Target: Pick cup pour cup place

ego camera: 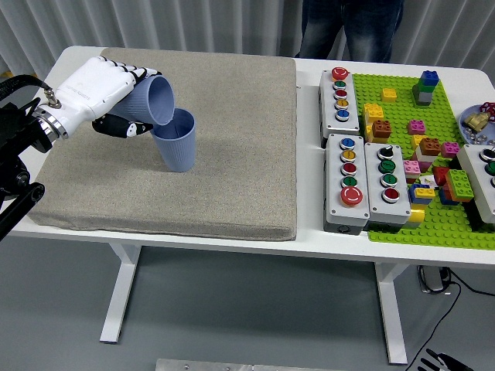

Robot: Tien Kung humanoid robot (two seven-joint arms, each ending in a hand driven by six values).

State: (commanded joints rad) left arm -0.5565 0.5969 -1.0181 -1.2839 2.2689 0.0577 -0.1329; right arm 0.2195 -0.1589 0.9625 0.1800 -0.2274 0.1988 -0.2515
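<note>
1. I have the left hand [97,94], white-shelled with black fingers, over the far-left part of the grey padded mat [232,154], its fingers wrapped around a ribbed pale-blue plastic cup [151,102].
2. That held cup is tipped on its side, mouth facing right and down, its rim just above the mouth of a second blue plastic cup [176,141].
3. The second cup stands upright on the mat, left of centre.
4. Right of the mat, on the white bench [309,232], I see four grey button boxes [363,182] with coloured buttons.
5. Furthest right lies a green studded baseplate [433,224] scattered with coloured toy bricks.
</note>
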